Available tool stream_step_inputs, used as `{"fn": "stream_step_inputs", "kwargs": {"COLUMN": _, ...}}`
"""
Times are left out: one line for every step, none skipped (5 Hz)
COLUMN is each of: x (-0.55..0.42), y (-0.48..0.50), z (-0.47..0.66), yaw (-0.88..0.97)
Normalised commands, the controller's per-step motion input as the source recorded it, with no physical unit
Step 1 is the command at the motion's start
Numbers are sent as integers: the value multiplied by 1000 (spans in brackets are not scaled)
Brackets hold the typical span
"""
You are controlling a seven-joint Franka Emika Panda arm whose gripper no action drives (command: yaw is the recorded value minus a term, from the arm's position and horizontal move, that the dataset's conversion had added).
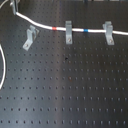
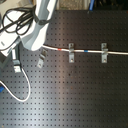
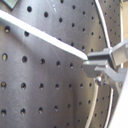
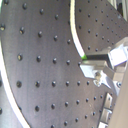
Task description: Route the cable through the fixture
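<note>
In the first exterior view we see a thin white cable (image 1: 47, 26) with a red and a blue band on the black perforated worktop (image 1: 65, 90). From the first exterior view's left, it passes just above the leaning gray metal fixture (image 1: 30, 37), then through two upright gray clips (image 1: 68, 31). In both wrist views the claw (image 3: 95, 70) grips this cable, its jaws narrow.

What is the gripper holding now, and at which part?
The gripper appears closed on the cable, at a green band.
</note>
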Motion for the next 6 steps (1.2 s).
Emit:
{"fn": "stream_step_inputs", "kwargs": {"x": 23, "y": -20, "z": 0, "yaw": 0}}
{"fn": "stream_step_inputs", "kwargs": {"x": 16, "y": -14, "z": 0, "yaw": 0}}
{"fn": "stream_step_inputs", "kwargs": {"x": 288, "y": -162, "z": -115, "yaw": 0}}
{"fn": "stream_step_inputs", "kwargs": {"x": 337, "y": -196, "z": -178, "yaw": 0}}
{"fn": "stream_step_inputs", "kwargs": {"x": 389, "y": -270, "z": -96, "yaw": 0}}
{"fn": "stream_step_inputs", "kwargs": {"x": 397, "y": -359, "z": -180, "yaw": 11}}
